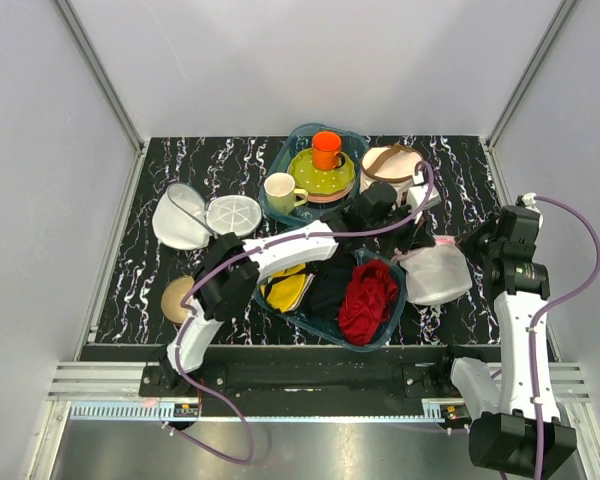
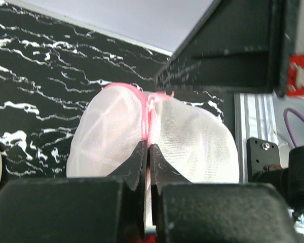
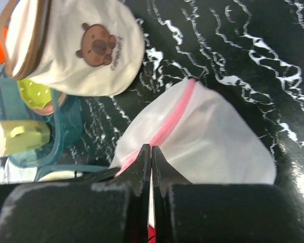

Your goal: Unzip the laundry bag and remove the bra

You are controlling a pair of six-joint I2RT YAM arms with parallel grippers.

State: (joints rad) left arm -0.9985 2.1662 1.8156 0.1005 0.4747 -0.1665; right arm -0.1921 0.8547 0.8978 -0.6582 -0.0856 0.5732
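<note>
Softly domed, the translucent white mesh laundry bag (image 3: 218, 142) is pink-trimmed.

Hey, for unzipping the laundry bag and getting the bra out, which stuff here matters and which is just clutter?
Job: laundry bag, left gripper and right gripper, both pinched on its pink zip trim; bra not visible.
Clutter: cream bag, orange cup, mug, red cloth, plain mesh pouch, tan dome.
</note>
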